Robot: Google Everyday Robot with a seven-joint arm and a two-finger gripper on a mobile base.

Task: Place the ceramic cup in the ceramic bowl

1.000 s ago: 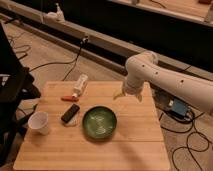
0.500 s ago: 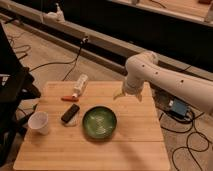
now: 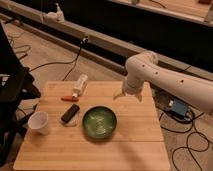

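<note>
The white ceramic cup [image 3: 39,122] stands upright near the left edge of the wooden table [image 3: 135,145]. The dark-green ceramic bowl [image 3: 99,122] sits near the table's middle, right of the cup, with nothing in it. My gripper [image 3: 120,94] hangs from the white arm [image 3: 165,82] above the table's far right part, up and right of the bowl and far from the cup. It holds nothing that I can see.
A slim white bottle [image 3: 79,85] lies at the table's far left. A small red object [image 3: 68,98] and a black block [image 3: 70,113] lie between bottle and cup. Cables and a blue device [image 3: 178,106] lie on the floor to the right. Dark equipment [image 3: 12,90] stands at left.
</note>
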